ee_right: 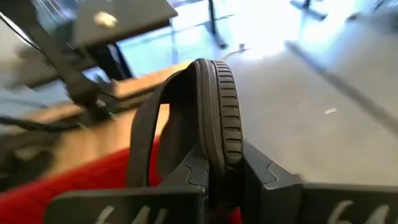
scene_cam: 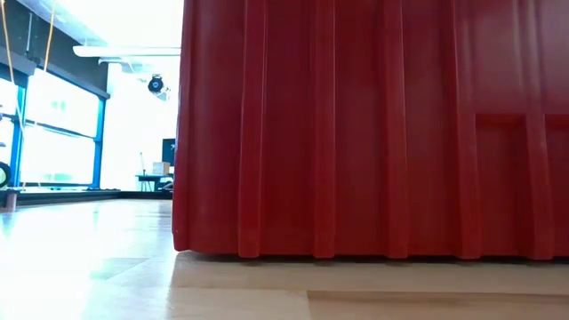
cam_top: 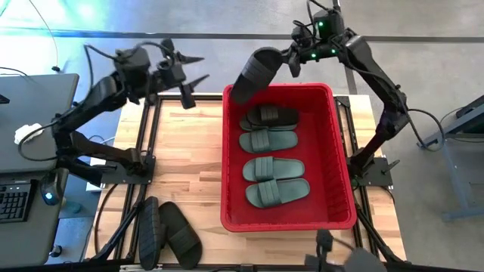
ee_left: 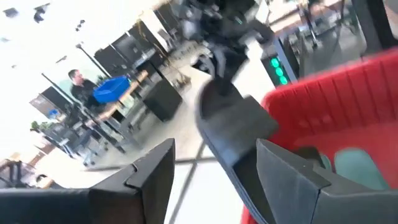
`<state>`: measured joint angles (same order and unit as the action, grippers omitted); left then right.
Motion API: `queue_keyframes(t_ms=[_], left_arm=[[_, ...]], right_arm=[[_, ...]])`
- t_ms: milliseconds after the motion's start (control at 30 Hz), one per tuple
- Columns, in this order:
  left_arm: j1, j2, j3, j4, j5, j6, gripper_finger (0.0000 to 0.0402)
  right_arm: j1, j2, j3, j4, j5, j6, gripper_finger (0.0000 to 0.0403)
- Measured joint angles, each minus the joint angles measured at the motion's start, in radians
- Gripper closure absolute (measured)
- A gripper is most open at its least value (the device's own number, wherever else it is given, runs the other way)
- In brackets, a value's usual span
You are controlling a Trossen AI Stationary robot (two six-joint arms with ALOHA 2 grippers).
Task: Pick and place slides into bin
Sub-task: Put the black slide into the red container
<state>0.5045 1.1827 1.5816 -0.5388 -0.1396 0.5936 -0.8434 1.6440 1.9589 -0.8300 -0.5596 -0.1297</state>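
Observation:
A black slide (cam_top: 253,72) hangs over the far left corner of the red bin (cam_top: 340,151), with my right gripper (cam_top: 288,57) shut on it. Inside the bin lie four dark green slides (cam_top: 272,168), side by side on its floor, with one black slide on top of the farthest. Two more black slides (cam_top: 166,233) lie on the table's near left part. My left gripper (cam_top: 195,89) stands open in the air left of the bin's far corner, with nothing between its fingers. In the left wrist view the held slide (ee_left: 233,124) shows beyond them. My right gripper pinches the black slide's sole at one end (ee_right: 219,146) between its two fingers (ee_right: 267,180), with the sole's ribbed rim turned up and the strap (ee_right: 146,140) off to one side. The fingers come from the table's far right, slanting a little down. The slide is lifted clear and tilts out over the bin's corner.
The bin's tall ribbed wall (scene_cam: 373,124) fills most of the low view. Bare wooden table (cam_top: 185,151) lies between the bin and the left arm's base. A desk with a keyboard (cam_top: 15,200) stands beyond the table's left edge.

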Motion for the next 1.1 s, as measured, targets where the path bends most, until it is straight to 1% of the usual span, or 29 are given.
queue_keyframes(t_ms=[100,167,267,367,533,600,633,733,867,967,1100], left_arm=[[0.0,0.043,0.123,-0.089,0.004,-0.004,0.0202],[0.0,0.086,0.204,-0.156,0.009,-0.017,0.0205],[0.0,0.161,0.33,-0.248,0.062,-0.032,0.021],[0.0,0.246,0.453,-0.327,0.104,-0.034,0.0213],[0.006,0.375,0.642,-0.455,0.11,-0.06,0.0211],[0.027,0.42,0.705,-0.51,0.138,-0.076,0.0211],[0.037,0.441,0.729,-0.533,0.169,-0.089,0.0211],[0.076,0.493,0.774,-0.564,0.301,-0.137,0.0212],[0.115,0.517,0.764,-0.555,0.445,-0.161,0.0211],[0.126,0.543,0.763,-0.556,0.487,-0.176,0.0212],[0.124,0.572,0.762,-0.532,0.493,-0.183,0.0213]], right_arm=[[0.046,0.0,0.089,-0.078,0.099,-0.117,0.0385],[0.083,0.0,0.142,-0.105,0.135,-0.169,0.0385],[0.147,0.0,0.212,-0.132,0.182,-0.239,0.0385],[0.22,0.0,0.253,-0.181,0.259,-0.308,0.0386],[0.354,0.001,0.261,-0.245,0.507,-0.379,0.0386],[0.401,0.004,0.258,-0.259,0.578,-0.399,0.0386],[0.423,0.004,0.257,-0.257,0.608,-0.403,0.0386],[0.476,0.005,0.257,-0.253,0.704,-0.427,0.0386],[0.524,0.005,0.256,-0.249,0.746,-0.428,0.0386],[0.544,0.005,0.256,-0.25,0.789,-0.429,0.0386],[0.559,0.005,0.256,-0.25,0.797,-0.428,0.0387]])
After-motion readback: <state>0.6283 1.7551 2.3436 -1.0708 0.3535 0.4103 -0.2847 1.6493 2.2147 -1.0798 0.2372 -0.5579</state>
